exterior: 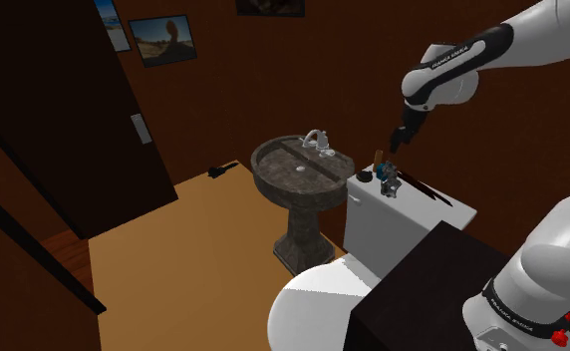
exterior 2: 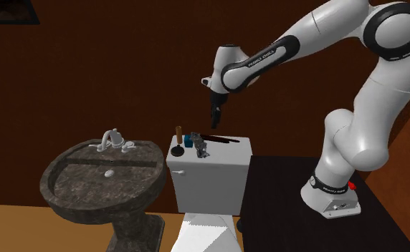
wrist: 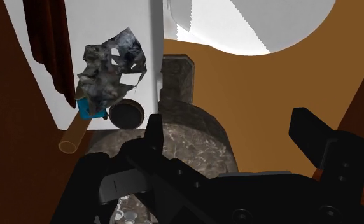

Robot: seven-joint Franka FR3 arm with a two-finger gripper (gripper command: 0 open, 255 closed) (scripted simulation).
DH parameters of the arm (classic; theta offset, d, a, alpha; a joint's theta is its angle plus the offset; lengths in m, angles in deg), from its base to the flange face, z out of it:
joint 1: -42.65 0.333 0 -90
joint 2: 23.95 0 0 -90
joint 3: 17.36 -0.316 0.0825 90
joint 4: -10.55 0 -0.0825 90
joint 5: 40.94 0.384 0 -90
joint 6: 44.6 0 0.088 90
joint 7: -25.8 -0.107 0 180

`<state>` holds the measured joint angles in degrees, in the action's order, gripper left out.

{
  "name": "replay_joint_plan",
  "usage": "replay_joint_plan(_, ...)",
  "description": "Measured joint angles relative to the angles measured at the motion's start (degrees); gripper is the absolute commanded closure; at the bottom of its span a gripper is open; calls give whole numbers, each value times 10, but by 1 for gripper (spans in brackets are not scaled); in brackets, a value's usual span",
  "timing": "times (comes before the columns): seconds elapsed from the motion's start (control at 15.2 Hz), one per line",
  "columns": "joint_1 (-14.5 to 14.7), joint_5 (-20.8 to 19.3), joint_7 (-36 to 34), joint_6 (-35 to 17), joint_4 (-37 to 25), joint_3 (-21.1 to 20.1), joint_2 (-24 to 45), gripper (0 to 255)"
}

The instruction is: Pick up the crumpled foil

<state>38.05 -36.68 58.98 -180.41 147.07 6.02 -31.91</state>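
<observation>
The crumpled foil (wrist: 107, 70) looked like creased, dully gleaming grey metal, the sink (exterior 2: 60, 175) like rough, mottled dark stone with a shiny metal tap (exterior 2: 112, 139), the toilet tank (exterior 2: 207, 182) was smooth plain white, and the gripper (wrist: 225, 124) was matt black.

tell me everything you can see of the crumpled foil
The crumpled foil is a jagged, mottled grey wad with pale shiny facets and dark folds. It lies on the white toilet tank lid, against a small blue object and beside a round black disc. The open pincer hangs above, not touching it.
</observation>
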Motion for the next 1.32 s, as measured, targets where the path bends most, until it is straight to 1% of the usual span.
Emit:
replay_joint_plan(0.13,-1,29,32,-21,-12,13,42,0)
replay_joint_plan(0.33,-11,87,92,-43,-46,26,116,0)
replay_joint_plan(0.59,-37,157,157,-54,-98,24,204,0)
replay_joint_plan(0.73,-61,194,191,-53,-139,15,258,0)
replay_joint_plan(0.86,-79,218,212,-57,-163,7,295,0)
replay_joint_plan(1.12,-124,259,247,-52,-238,-14,383,0)
replay_joint_plan(1.19,-132,265,254,-52,-250,-17,398,0)
replay_joint_plan(1.32,-138,273,258,-56,-262,-24,416,0)
